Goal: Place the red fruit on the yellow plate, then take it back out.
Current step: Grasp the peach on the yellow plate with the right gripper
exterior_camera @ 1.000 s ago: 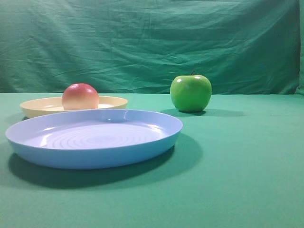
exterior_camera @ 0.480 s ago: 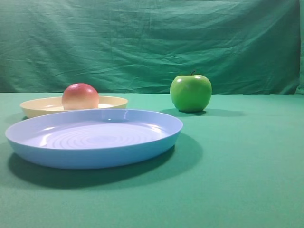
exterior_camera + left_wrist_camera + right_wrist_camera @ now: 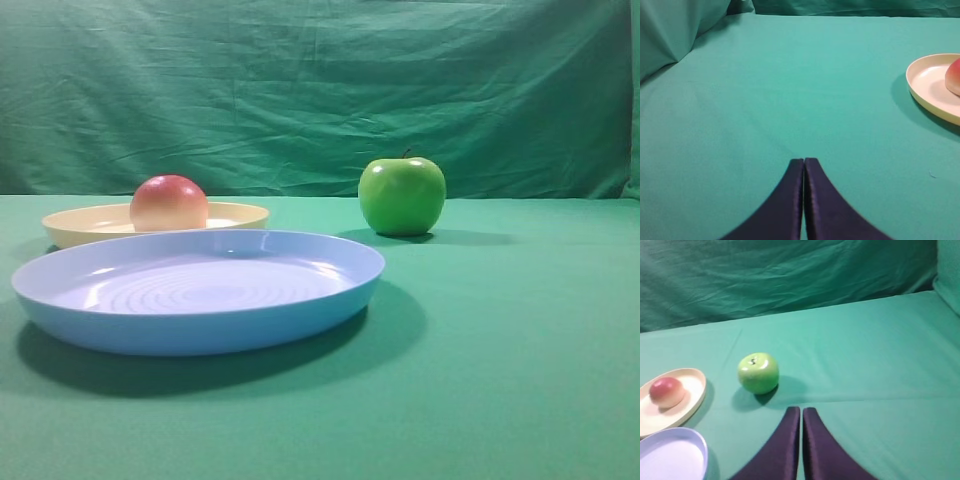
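We see the red fruit (image 3: pixel 954 76) resting in the yellow plate (image 3: pixel 925 80), ahead and right of our left gripper (image 3: pixel 804 161), the nearer one, while both it and the right gripper (image 3: pixel 801 410) are closed, empty.

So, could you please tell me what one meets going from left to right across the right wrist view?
Red fruit on the yellow plate → green apple → right claw, shut.
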You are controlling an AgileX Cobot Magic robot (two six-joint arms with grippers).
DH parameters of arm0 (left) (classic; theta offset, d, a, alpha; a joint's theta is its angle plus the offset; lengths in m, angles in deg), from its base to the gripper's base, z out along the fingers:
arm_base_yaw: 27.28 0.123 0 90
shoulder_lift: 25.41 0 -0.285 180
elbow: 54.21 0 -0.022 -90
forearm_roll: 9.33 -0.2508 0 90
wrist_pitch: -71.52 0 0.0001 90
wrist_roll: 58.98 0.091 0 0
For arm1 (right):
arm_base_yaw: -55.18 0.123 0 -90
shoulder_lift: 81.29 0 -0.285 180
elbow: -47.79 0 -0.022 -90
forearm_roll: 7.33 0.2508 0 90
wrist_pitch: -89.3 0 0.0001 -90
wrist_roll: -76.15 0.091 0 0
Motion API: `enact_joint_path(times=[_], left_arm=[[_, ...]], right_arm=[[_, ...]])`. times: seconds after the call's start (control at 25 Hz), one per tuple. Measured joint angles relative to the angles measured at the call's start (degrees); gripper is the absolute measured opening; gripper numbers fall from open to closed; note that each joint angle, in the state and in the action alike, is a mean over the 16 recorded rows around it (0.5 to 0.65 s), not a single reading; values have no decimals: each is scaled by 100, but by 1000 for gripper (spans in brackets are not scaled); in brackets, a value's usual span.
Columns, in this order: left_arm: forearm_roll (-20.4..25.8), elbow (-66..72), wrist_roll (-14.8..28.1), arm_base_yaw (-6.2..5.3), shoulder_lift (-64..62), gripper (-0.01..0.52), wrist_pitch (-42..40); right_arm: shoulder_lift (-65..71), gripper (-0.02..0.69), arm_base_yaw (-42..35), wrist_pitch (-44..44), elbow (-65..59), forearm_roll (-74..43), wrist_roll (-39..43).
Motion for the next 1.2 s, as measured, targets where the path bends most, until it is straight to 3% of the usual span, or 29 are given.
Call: enact_joint_path(times=[0.56,0.92,1.2], left_arm=[[0,0,0,0,0,0,0],[0,0,0,0,0,0,0],[0,0,0,0,0,0,0]], right_arm=[[2920,0,1751,-1000,2014,43,-409],[4548,0,2072,-1002,2712,552,-959],[5340,0,2090,-306,3177,1289,-1713]])
